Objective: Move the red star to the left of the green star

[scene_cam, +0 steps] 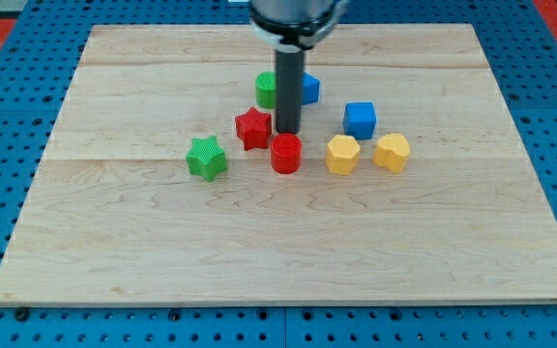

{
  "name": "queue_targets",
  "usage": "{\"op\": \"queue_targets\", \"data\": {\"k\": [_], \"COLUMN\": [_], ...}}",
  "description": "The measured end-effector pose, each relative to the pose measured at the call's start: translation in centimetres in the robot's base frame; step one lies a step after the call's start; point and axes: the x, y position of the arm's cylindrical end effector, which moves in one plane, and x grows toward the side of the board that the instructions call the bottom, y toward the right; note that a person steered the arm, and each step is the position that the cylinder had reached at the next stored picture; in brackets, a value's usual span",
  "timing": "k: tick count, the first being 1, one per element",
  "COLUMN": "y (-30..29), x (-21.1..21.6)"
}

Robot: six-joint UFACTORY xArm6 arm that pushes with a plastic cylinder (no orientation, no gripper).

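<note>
The red star (252, 128) lies near the board's middle, up and to the right of the green star (206, 159), with a small gap between them. My tip (287, 132) stands just right of the red star, close to or touching it, and just behind the red cylinder (285, 154). The rod hides part of the blocks behind it.
A green round block (266, 89) and a blue block (308, 89) sit behind the rod. A blue cube (360, 120) lies to the right. Two yellow blocks (342, 154) (392, 152) lie right of the red cylinder. The wooden board (114, 242) rests on a blue pegboard.
</note>
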Motion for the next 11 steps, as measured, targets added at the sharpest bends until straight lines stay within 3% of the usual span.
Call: {"op": "queue_targets", "data": {"k": [2,5,8,10,11], "y": [-8.5,-14.0,-10.6,-12.3,-16.1], "x": [-0.6,-3.0,-8.3,-5.1,-4.8]}}
